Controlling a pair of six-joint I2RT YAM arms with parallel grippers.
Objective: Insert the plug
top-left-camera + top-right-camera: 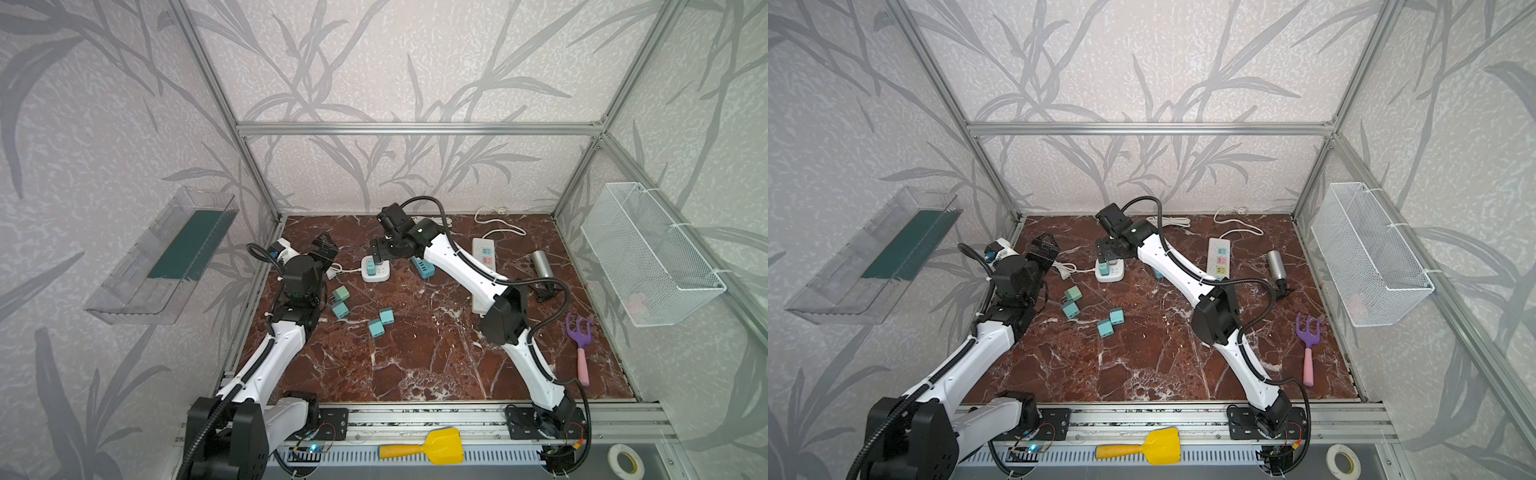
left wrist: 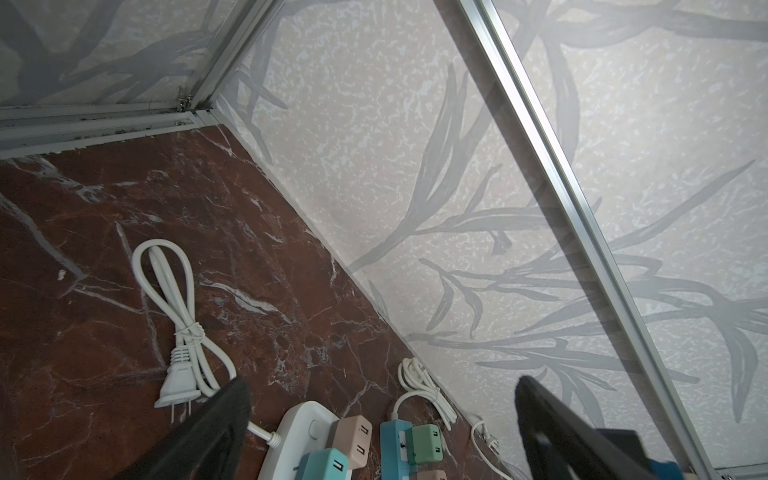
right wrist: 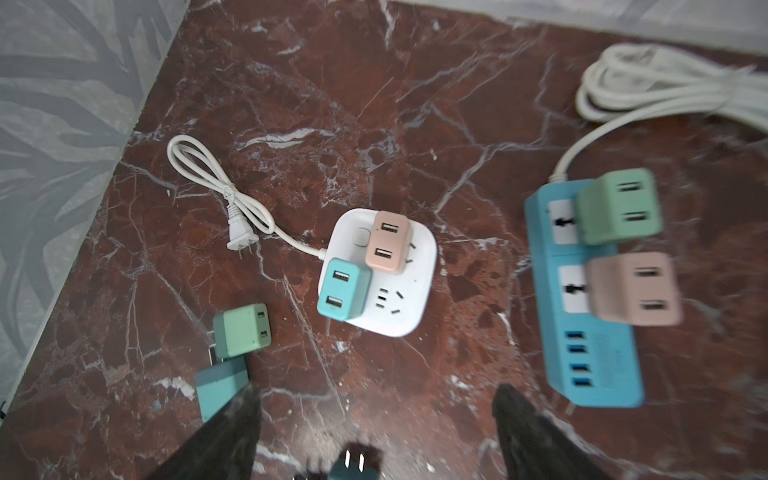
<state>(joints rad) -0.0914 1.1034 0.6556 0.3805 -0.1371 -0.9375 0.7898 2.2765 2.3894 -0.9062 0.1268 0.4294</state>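
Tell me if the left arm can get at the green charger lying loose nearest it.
Probably yes. The green charger lies bare on the table beside the left arm, whose open fingers hold nothing; the right arm hangs farther back, over the white socket block.

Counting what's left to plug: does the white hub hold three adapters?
No, the right wrist view shows two on the hub, a pink adapter and a teal adapter, with one socket bare.
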